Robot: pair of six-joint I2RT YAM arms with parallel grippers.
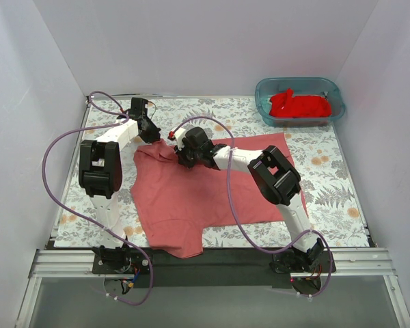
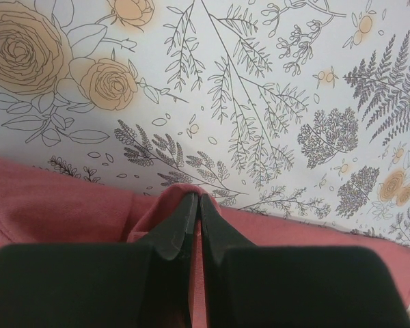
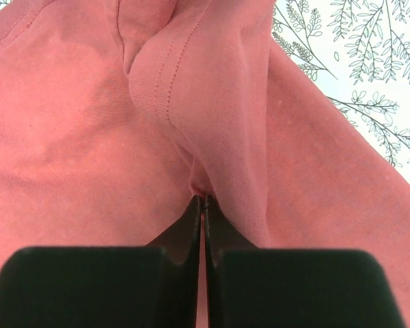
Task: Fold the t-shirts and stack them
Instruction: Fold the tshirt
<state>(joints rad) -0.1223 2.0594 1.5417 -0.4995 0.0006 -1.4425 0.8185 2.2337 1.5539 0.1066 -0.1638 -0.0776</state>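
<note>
- Salmon t-shirt [image 1: 191,198] spread mid-table, far edge rumpled; brighter red t-shirt [image 1: 299,104] heaped in teal tub [image 1: 331,113], far right corner.
- Likely risks: thin pinches slipping free on lifting; close-set grips dragging cloth unevenly, skewing the fold.
- Left gripper [image 2: 197,205] clamped on an edge fold; right gripper [image 3: 202,203] clamped on a seamed ridge nearby.
- Both arms reached forward, wrists pitched down, converging at the shirt's far edge.
</note>
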